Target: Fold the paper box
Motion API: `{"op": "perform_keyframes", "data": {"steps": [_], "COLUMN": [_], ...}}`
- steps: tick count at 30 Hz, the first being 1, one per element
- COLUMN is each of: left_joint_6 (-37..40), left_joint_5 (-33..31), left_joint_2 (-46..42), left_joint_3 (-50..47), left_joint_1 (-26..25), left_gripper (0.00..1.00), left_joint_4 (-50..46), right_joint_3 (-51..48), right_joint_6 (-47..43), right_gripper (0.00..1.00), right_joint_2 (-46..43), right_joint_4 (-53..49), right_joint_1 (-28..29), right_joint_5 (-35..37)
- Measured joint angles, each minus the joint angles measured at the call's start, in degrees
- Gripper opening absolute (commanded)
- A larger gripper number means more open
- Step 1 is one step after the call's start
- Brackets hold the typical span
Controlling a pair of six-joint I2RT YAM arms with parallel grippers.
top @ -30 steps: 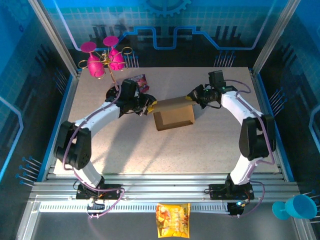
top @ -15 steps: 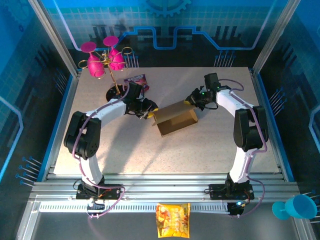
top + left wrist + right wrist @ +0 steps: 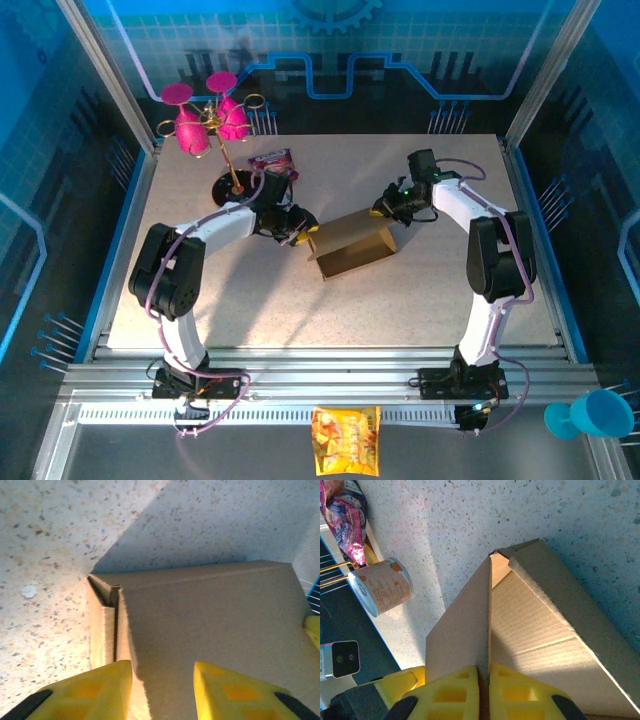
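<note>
The paper box [image 3: 352, 250] is brown cardboard, partly folded, lying mid-table and turned at an angle. My right gripper [image 3: 387, 208] is at its far right corner, shut on the thin edge of an upright cardboard flap [image 3: 470, 620]. In the right wrist view the yellow fingers [image 3: 450, 695] pinch that flap, the gripper [image 3: 489, 669] centred on it. My left gripper [image 3: 303, 228] is at the box's left end. In the left wrist view its gripper [image 3: 162, 667] has jaws standing apart over the box's top panel [image 3: 210, 615], straddling the panel's left edge.
A gold stand with pink glasses [image 3: 208, 120] stands at the back left, and a pink snack packet [image 3: 275, 162] lies beside it. A small can [image 3: 380, 587] stands upright left of the box. A yellow snack bag [image 3: 345, 440] and a blue cup [image 3: 590, 413] sit off the table at the front.
The box has slid a little toward the near edge and turned slightly. Both grippers moved with it, and the left arm's elbow swung inward. The right gripper stayed on the flap.
</note>
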Motion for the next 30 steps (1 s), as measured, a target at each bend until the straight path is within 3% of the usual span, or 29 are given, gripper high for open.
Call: {"op": "perform_keyframes", "data": {"steps": [7, 15, 25, 30], "left_joint_6": [-2.0, -6.2, -6.9, -6.5], "left_joint_5": [-1.1, -1.0, -1.2, -1.1], "left_joint_2": [-6.1, -5.9, -2.8, -2.1], "left_joint_3": [-7.1, -11.1, -12.5, -12.8], "left_joint_1": [-0.6, -2.3, -3.2, -3.3], "left_gripper": [0.42, 0.41, 0.29, 0.25], "left_joint_4": [1.2, 7.3, 11.3, 13.0], "right_joint_3": [1.5, 2.1, 4.3, 6.5], "right_joint_6": [-4.5, -9.2, -15.8, -19.6], "right_gripper": [0.11, 0.13, 0.45, 0.51], "right_joint_2": [1.0, 1.6, 1.7, 1.6], "right_joint_4": [-2.4, -4.2, -10.7, -15.9], "right_joint_1": [0.0, 0.0, 0.1, 0.1], "right_joint_5": [0.6, 2.1, 7.6, 12.0]}}
